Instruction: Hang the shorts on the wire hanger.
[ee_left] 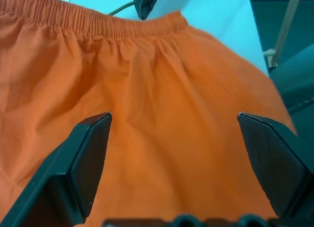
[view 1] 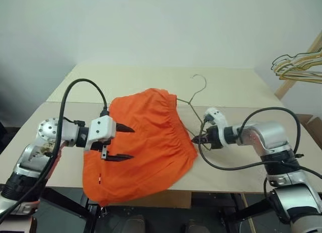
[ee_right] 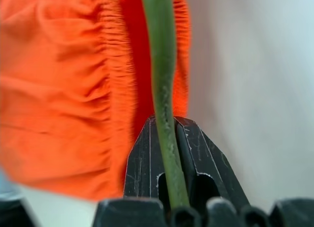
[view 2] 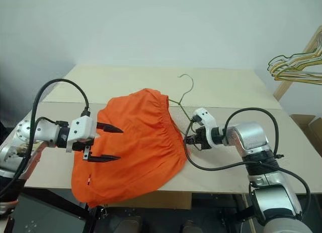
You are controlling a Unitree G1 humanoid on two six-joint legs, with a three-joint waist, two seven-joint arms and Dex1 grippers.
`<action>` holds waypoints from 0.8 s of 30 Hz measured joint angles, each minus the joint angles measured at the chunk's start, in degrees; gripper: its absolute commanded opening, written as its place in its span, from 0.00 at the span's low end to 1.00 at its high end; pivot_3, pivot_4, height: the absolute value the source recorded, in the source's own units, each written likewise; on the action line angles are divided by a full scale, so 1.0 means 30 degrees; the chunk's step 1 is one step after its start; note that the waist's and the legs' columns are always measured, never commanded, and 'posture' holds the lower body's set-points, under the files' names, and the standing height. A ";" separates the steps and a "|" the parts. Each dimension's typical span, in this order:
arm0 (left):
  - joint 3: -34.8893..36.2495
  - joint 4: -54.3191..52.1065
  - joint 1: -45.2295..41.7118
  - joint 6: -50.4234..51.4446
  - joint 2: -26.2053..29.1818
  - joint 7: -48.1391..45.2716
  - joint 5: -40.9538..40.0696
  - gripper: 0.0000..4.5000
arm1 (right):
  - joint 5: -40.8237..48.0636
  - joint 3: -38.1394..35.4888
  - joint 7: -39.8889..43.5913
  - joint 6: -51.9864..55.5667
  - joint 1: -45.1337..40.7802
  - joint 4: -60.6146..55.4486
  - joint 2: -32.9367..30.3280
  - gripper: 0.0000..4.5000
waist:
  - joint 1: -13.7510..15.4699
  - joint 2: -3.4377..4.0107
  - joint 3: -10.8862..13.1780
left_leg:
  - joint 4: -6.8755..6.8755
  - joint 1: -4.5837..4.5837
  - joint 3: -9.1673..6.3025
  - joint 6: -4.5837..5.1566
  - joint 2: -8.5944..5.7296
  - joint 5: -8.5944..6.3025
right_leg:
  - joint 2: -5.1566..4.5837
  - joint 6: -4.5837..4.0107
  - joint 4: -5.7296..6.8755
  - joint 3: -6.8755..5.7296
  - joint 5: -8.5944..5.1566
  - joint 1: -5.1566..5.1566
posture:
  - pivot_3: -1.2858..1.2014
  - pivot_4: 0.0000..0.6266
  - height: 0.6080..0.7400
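Shorts (view 1: 143, 142) are lying on the tabletop (view 1: 236, 89), lower edge drooping over the front. Hanger (view 1: 193, 98) is poking out from under the waistband w/ hook free. Right gripper (view 1: 195, 140) fingers are pinching the hanger wire. Left gripper (view 1: 125, 142) is hovering over the shorts, fingers spread wide (nothing held). Spare hangers (view 1: 298, 67) are hanging far right.

Pale plain wall (view 1: 151, 21) behind a light wooden table (view 1: 236, 87), spare hangers (view 1: 299, 67) at right

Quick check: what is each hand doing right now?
Left hand: open, over the bright orange fabric shorts, holding nothing.
Right hand: closed on the thin grey-olive wire hanger.
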 measured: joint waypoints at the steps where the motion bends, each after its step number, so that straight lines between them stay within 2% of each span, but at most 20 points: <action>1: -0.0002 0.0165 -0.0220 -0.0143 0.0000 -0.0061 0.0036 0.99 | -0.0287 0.0238 -0.0161 -0.0462 -0.0006 -0.0361 -0.0112 0.00 | -0.0001 0.0000 0.0000 | -0.0001 -0.0005 0.0001 0.0000 0.0000 0.0000 | -0.0002 0.0000 -0.0006 0.0000 0.0000 -0.0001 | 0.57 0.00 1.00; 11: 0.0027 0.3034 -0.4000 -0.1317 -0.0014 -0.0775 0.0489 0.99 | -0.3106 0.3480 0.0949 -0.4839 0.0064 -0.4610 -0.2629 0.00 | -0.0172 -0.0002 0.0000 | 0.0030 -0.0027 -0.0002 0.0002 0.0004 0.0000 | 0.0004 0.0002 -0.0004 -0.0010 0.0002 -0.0006 | 0.57 0.00 1.00; 24: -0.2150 0.8728 -0.9304 -0.4463 -0.1400 -0.3910 0.2420 0.99 | -0.5777 0.5654 0.1968 -0.6614 -0.0205 -0.4841 -0.2795 0.00 | -0.0553 -0.0005 -0.0002 | 0.0082 -0.0031 -0.0001 0.0003 0.0006 0.0001 | 0.0018 0.0005 0.0015 -0.0009 0.0006 0.0002 | 0.56 0.00 1.00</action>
